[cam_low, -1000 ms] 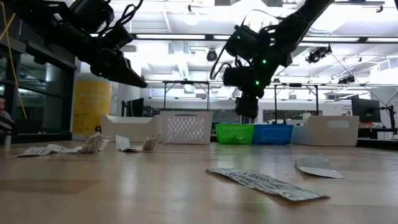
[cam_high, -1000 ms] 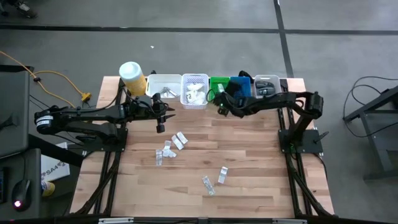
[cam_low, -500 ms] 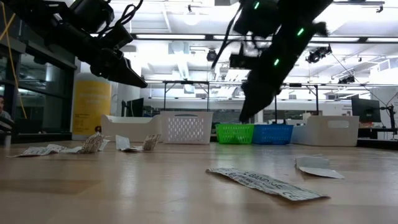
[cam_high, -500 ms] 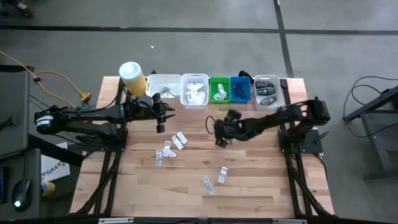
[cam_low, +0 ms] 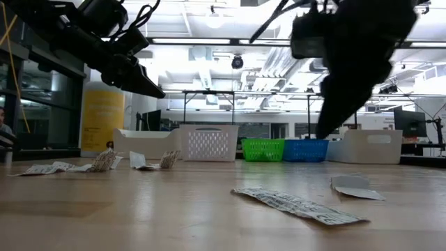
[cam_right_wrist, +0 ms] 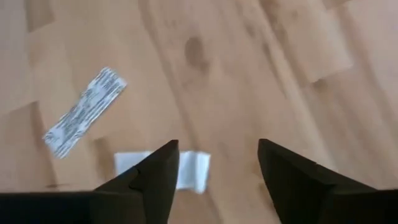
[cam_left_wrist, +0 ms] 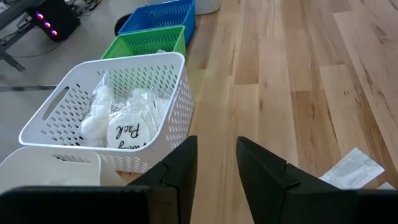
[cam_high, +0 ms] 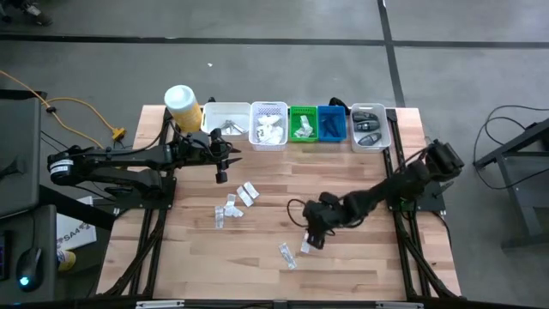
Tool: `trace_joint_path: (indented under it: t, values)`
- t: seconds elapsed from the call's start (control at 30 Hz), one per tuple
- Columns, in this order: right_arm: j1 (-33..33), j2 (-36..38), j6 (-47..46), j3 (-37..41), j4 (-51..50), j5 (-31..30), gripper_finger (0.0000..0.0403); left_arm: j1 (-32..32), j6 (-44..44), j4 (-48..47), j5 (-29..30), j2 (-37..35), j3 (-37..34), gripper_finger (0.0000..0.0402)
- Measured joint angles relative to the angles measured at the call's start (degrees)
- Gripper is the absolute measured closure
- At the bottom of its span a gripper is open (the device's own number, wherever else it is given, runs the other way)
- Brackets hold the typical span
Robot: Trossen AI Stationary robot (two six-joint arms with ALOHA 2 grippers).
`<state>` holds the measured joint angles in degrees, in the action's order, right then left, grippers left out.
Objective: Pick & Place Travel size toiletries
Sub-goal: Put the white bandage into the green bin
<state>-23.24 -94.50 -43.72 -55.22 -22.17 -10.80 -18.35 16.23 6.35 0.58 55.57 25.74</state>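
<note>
Several small sachets lie flat on the wooden table: a cluster (cam_high: 238,202) near the middle, a printed one (cam_high: 286,255) and a white one (cam_high: 306,244) nearer the near edge. In the right wrist view the white sachet (cam_right_wrist: 190,171) lies just beyond my fingers and the printed one (cam_right_wrist: 84,112) farther off. My right gripper (cam_high: 311,238) hovers open above the white sachet, clear of the table (cam_low: 333,115). My left gripper (cam_high: 221,171) hangs in the air by the baskets, slightly open and empty (cam_left_wrist: 216,163).
A row of containers stands along the far edge: white bin (cam_high: 225,119), white lattice basket (cam_high: 268,125) with white packs, green basket (cam_high: 302,123), blue basket (cam_high: 331,122), white bin (cam_high: 369,126) with dark items. A yellow canister (cam_high: 183,105) stands at the far left corner.
My right gripper has swung from above the green and blue baskets toward the table's near edge and downward, ending over the white sachet. The sachets have not moved.
</note>
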Motion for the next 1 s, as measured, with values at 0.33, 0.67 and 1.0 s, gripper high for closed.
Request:
trace_joint_path:
  t: [0.33, 0.67, 1.0]
  values:
    - [-5.7, -3.2, -4.3, 0.0, 2.5, -1.3, 0.0159, 0.0, 0.0, 0.0, 0.0, 0.0, 0.0, 0.0291]
    - [-6.4, -5.5, -0.7, 0.0, 4.4, -4.3, 0.0168, 0.0, 0.0, 0.0, 0.0, 0.0, 0.0, 0.0291]
    - [-7.3, -8.9, 1.8, 0.0, 5.7, -4.4, 0.0173, 0.0, 0.0, 0.0, 0.0, 0.0, 0.0, 0.0291]
